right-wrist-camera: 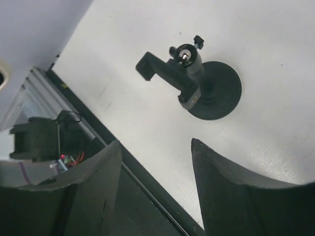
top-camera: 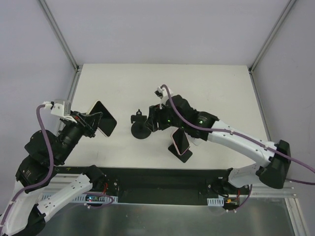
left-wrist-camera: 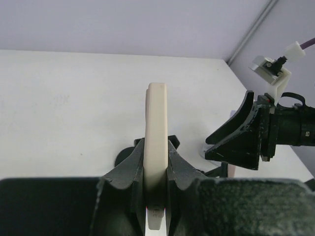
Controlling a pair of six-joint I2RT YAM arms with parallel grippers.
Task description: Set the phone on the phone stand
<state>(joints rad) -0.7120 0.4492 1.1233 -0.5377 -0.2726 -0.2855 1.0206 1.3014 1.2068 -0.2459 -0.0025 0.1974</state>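
My left gripper [top-camera: 92,123] is shut on a phone [top-camera: 105,118] with a dark screen and a cream case, and holds it on edge above the table, left of the stand. In the left wrist view the phone's cream edge [left-wrist-camera: 156,123] stands between my fingers [left-wrist-camera: 156,143]. The black phone stand [top-camera: 141,129], with a round base and a clamp on a ball head, stands mid-table; it also shows in the right wrist view [right-wrist-camera: 199,83]. My right gripper [top-camera: 152,119] is open and empty just right of the stand, its jaws [right-wrist-camera: 155,142] spread wide.
A second phone in a pink case [top-camera: 181,142] leans on a dark support under my right arm. The right gripper's black body [left-wrist-camera: 246,135] shows to the right in the left wrist view. A black rail [top-camera: 162,177] runs along the table's near edge.
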